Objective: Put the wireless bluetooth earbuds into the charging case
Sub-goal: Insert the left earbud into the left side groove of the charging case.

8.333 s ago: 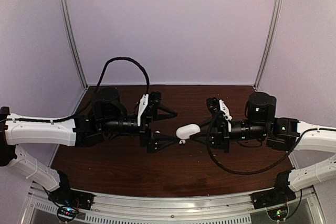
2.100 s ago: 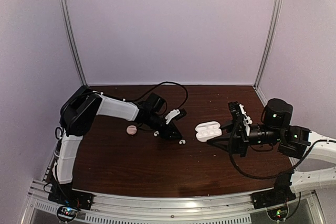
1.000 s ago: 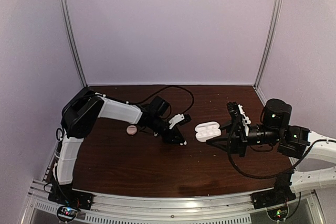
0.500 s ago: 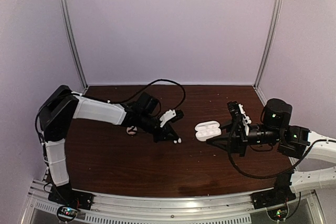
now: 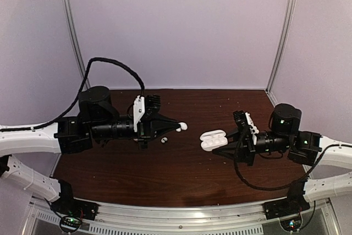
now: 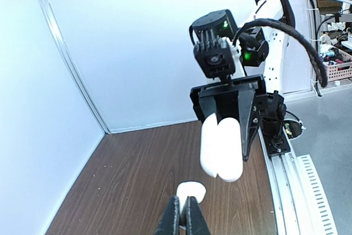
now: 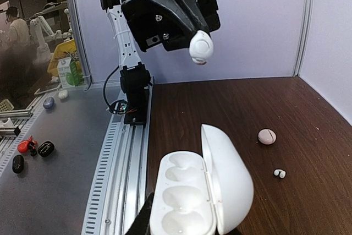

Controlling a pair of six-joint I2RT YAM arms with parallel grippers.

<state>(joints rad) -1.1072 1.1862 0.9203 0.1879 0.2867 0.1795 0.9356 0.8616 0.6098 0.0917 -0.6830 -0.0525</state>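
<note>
- Top view: we log even, diffuse light; the table (image 5: 203, 196) shows a faint sheen base-side of the right gripper (image 5: 223, 143).
- Left wrist: glare blooms on the wall (image 6: 165, 20) above the left gripper (image 6: 182, 214); the earbud (image 6: 191, 192) at its tips is washed out.
- Right wrist: the held charging case (image 7: 225, 185) is crisp; the room (image 7: 33, 53) left of it is dim, hazy.

Open air lies between my left pincer (image 5: 177, 127) and the charging case (image 5: 213, 138). Below my pincer, a loose earbud (image 5: 163, 140) sits on the worktop (image 5: 181, 180).

Two white earbuds (image 5: 183, 126) (image 5: 163, 140), one open white charging case (image 5: 213, 138), one small pinkish round object (image 7: 267, 136)
</note>
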